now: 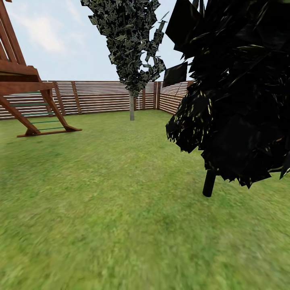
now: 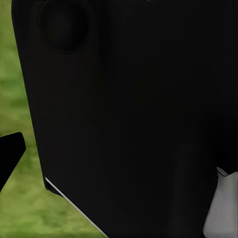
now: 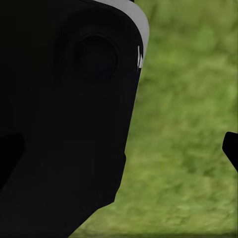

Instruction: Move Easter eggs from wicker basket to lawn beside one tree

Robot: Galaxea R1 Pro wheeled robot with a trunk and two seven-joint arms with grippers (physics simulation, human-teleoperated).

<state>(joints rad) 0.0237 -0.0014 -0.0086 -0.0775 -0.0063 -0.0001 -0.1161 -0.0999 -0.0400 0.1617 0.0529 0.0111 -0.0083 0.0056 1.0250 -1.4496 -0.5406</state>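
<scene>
We face the lawn [image 1: 121,209], a dark cone tree [image 1: 237,100] at right and a pale-trunked tree [image 1: 131,106] upper centre by the fence [image 1: 100,96] (likely our target); eggs and basket lie elsewhere, and we cannot tell either gripper's state.

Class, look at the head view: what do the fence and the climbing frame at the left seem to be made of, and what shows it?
Fence: apparently stained brown wood, shown by thin horizontal slats between darker upright posts. Climbing frame: reddish-brown timber beams, matte; its rungs look green, material unclear. Both are simulator renders, so this is by look only.
</scene>
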